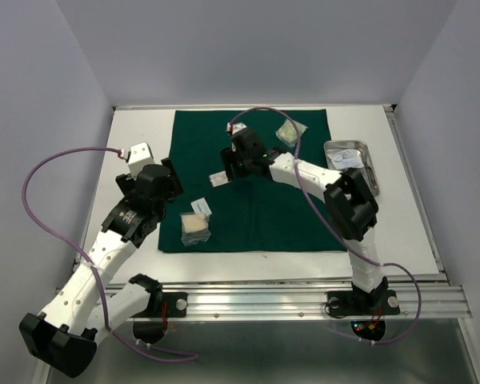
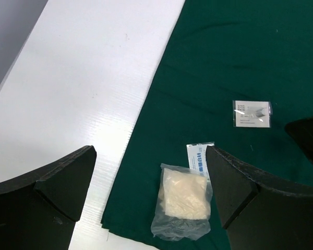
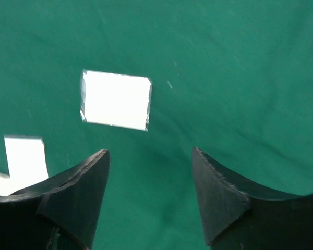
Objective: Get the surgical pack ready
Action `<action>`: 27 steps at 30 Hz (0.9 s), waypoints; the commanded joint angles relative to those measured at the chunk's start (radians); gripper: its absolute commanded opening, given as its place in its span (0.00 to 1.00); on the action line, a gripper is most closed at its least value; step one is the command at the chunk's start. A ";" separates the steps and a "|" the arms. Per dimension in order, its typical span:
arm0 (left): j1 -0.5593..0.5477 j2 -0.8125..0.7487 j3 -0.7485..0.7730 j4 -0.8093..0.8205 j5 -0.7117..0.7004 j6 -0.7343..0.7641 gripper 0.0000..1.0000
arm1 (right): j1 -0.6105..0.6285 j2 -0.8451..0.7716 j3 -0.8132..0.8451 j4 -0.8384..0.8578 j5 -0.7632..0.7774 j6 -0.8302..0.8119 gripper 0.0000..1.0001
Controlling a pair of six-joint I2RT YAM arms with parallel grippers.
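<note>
While your left gripper (image 2: 149, 156) hangs over the left border of the dark green drape (image 1: 256, 216), its jaws stand wide apart with nothing between them; in the left wrist view one finger sits over the white table (image 1: 408, 228) and the other over the cloth.

You can see a gauze packet (image 2: 182, 203) in a clear bag lying flat on the drape near its front left corner, just beside that gripper's right-hand finger; a small labelled sachet (image 2: 199, 158) touches the packet's far edge, and part of it is hidden by the finger.

Your right gripper (image 3: 150, 156) is over the middle of the drape, pointing down at bare cloth; its jaws are parted and hold nothing. A flat white packet (image 3: 116, 99) lies on the cloth just beyond its fingertips, apart from them; a second white piece (image 3: 23, 161) shows at the left edge of that view, partly behind the finger, and you cannot tell from there what it is.

From above, the drape lies spread flat across the centre of the table; a second gauze packet (image 1: 288, 130) rests near its far right corner, with the arm's cable crossing close by. The steel tray (image 1: 352, 143) stands on the bare table just right of the drape, well apart from both grippers; something pale lies in it, too small to make out.
</note>
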 commanded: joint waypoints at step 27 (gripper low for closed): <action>0.040 -0.094 -0.008 0.007 0.007 0.025 0.99 | 0.160 0.474 0.561 -0.242 0.344 0.039 0.98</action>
